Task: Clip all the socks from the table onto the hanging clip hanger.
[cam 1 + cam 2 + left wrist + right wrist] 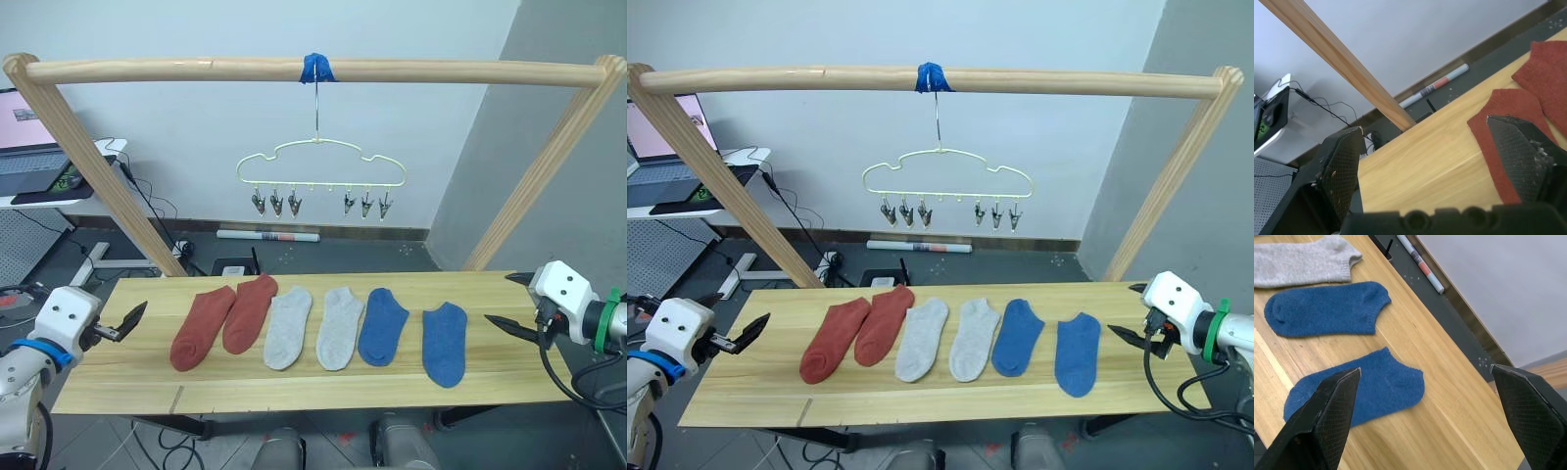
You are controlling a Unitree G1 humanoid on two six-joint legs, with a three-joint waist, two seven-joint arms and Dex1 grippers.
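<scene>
Now six socks between both wide-open empty claws, left claw, right claw

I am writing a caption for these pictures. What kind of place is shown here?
Probably a robotics lab or test room, not a home. A wooden frame rail with blue tape holds a pale-yellow wire clip hanger over a pale wood plank table; an open laptop and loose floor cables are behind.
</scene>
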